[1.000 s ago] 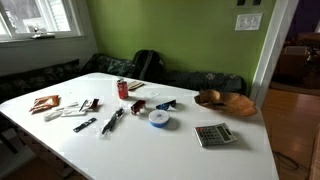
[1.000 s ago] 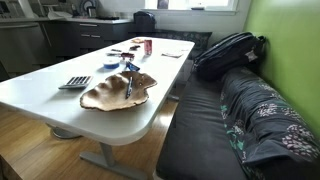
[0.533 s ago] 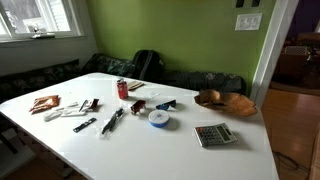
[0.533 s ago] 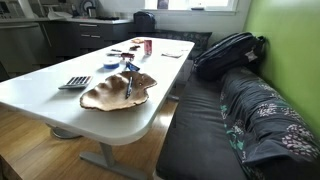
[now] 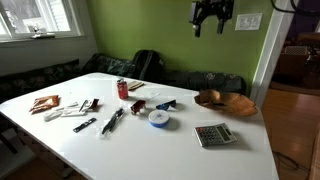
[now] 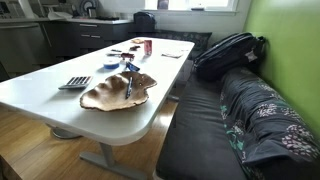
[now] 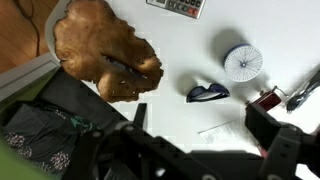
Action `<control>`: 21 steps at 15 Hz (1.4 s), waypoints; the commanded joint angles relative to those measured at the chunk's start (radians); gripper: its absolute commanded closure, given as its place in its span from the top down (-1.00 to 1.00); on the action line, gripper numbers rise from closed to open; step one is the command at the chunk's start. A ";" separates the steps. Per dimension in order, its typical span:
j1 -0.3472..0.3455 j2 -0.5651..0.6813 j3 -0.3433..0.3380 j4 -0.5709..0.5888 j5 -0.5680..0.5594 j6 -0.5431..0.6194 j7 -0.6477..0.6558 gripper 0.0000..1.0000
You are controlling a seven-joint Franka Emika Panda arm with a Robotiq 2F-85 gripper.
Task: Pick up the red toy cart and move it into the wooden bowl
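The red toy cart (image 5: pixel 137 105) is a tiny red and dark toy on the white table (image 5: pixel 150 150), next to blue sunglasses (image 5: pixel 165 104). In the wrist view the red toy cart (image 7: pixel 268 98) shows partly behind a finger. The wooden bowl (image 5: pixel 225 102) sits near the table's far right edge and holds a single pen. It also shows in an exterior view (image 6: pixel 118 90) and in the wrist view (image 7: pixel 105 50). My gripper (image 5: pixel 210 28) hangs high above the table, open and empty. In the wrist view its fingers (image 7: pixel 200 125) are spread apart.
A red can (image 5: pixel 122 88), a white tape roll (image 5: pixel 159 118), a calculator (image 5: pixel 213 135) and several tools and packets (image 5: pixel 80 112) lie on the table. A dark bench with a backpack (image 6: pixel 228 50) runs along the green wall.
My gripper has come into the top of an exterior view, where only its fingertips showed before. Nothing on the table has moved.
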 commanded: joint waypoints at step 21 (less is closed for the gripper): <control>0.316 0.826 -0.218 0.494 0.075 0.499 0.673 1.00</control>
